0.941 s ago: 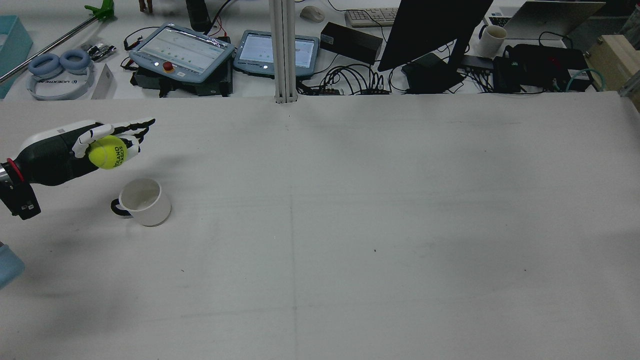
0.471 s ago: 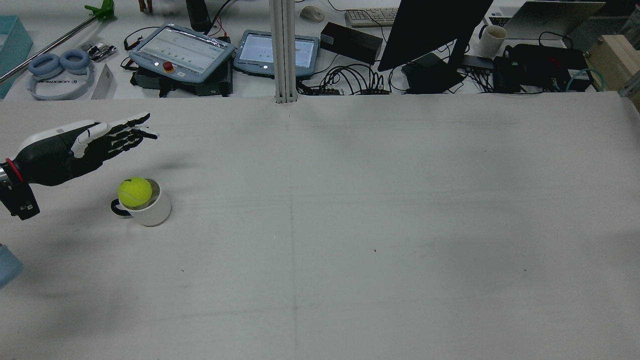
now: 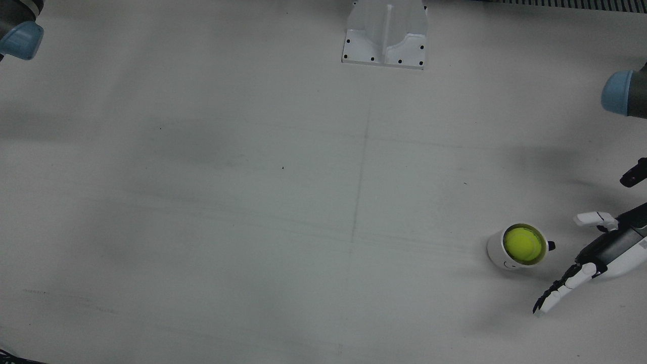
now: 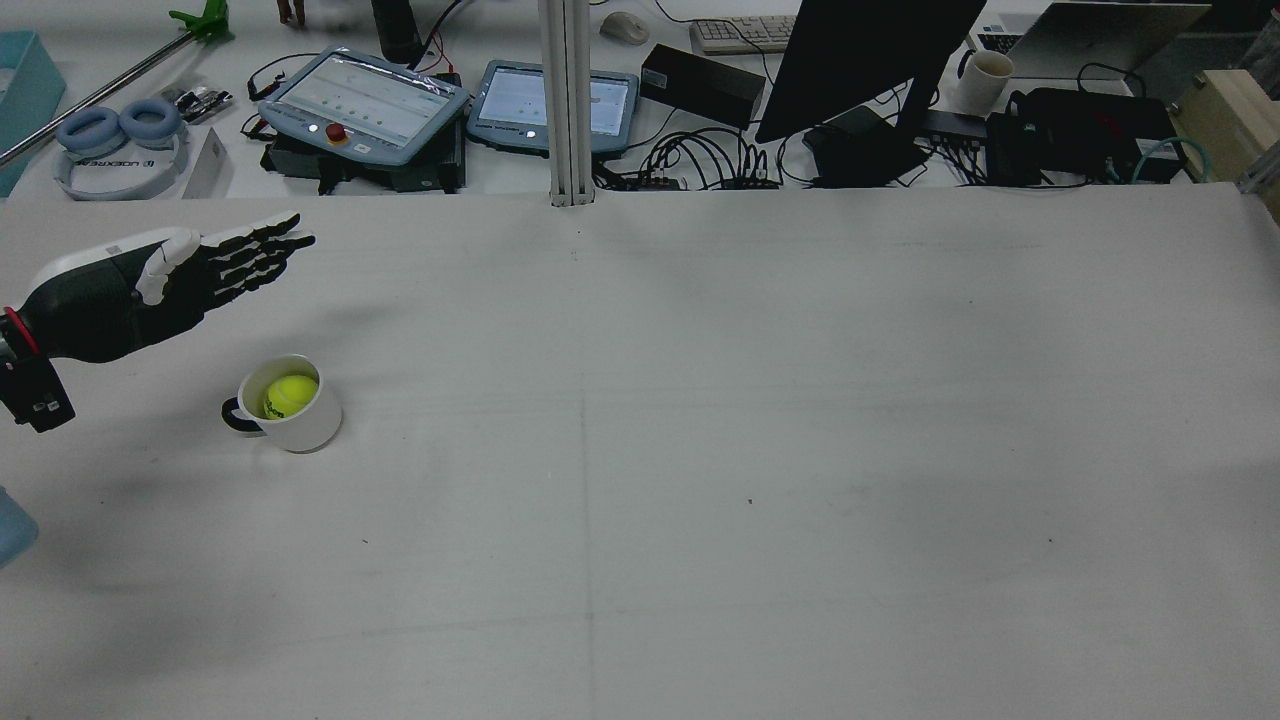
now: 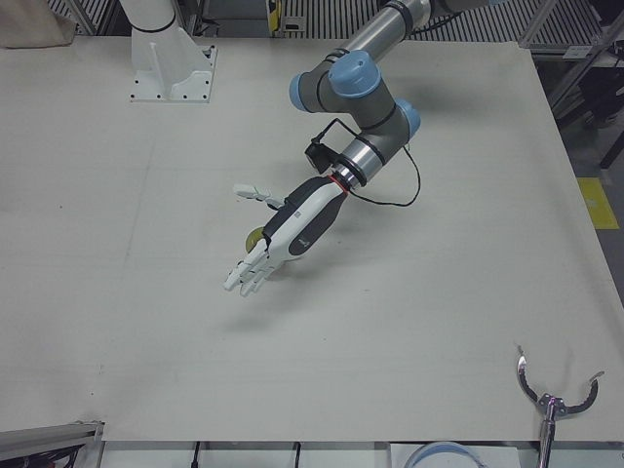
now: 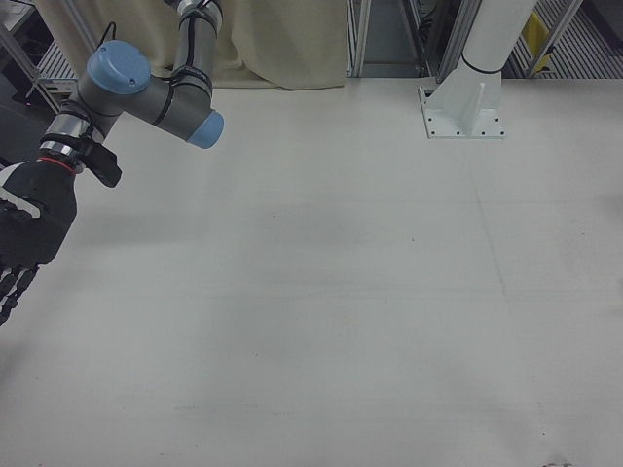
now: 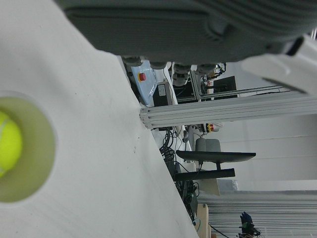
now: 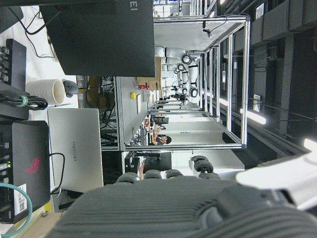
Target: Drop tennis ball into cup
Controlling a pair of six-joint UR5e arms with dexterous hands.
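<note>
A yellow-green tennis ball (image 3: 524, 243) lies inside the white cup (image 3: 505, 255), which stands upright on the table with its black handle toward my left arm. In the rear view the ball (image 4: 290, 395) shows through the mouth of the cup (image 4: 305, 425). My left hand (image 4: 170, 285) hovers above and beyond the cup, open, fingers stretched flat, holding nothing. From above the left hand (image 3: 596, 253) is beside the cup, apart from it. The left hand view shows the ball (image 7: 7, 144) off to one side. My right hand (image 6: 29, 233) hangs at the table's far side, open and empty.
A white pedestal (image 3: 385, 35) stands at the table's back middle. Beyond the front edge are an aluminium post (image 4: 566, 100), two teach pendants (image 4: 365, 100), a monitor (image 4: 860, 60), cables and a white mug (image 4: 985, 78). A metal claw tool (image 5: 551, 400) lies near one corner.
My left hand let go of the tennis ball, which fell and now rests inside the cup. The fingers spread flat and the hand rose slightly.
</note>
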